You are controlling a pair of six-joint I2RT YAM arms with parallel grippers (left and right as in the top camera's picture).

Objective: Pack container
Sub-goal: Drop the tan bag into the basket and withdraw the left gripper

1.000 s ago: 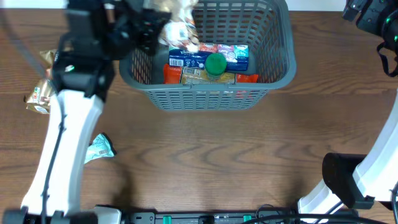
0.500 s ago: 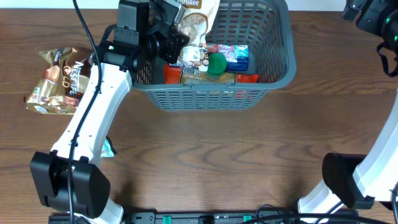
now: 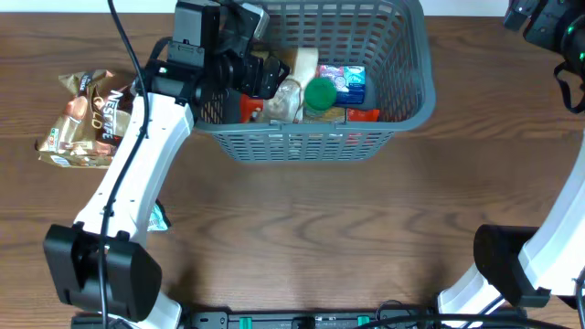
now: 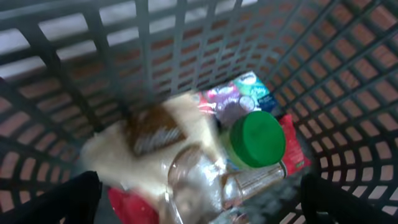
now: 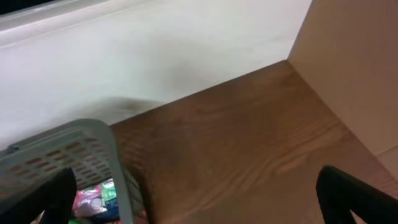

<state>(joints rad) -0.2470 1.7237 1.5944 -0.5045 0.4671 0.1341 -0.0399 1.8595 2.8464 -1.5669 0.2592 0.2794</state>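
Where slotted grey plastic container (image 3: 311, 142) sits, round green lid (image 3: 318, 93) inside

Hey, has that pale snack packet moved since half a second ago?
Yes. The pale packet has dropped toward the near wall of the container, from over its far rim to lie inside, just left of the green lid.

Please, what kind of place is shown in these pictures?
Probably a robot test bench in a lab, not a home kitchen: the left arm and right arm stand at a wood-grain table, a grey basket of groceries sits on it, and a plain white wall is behind.
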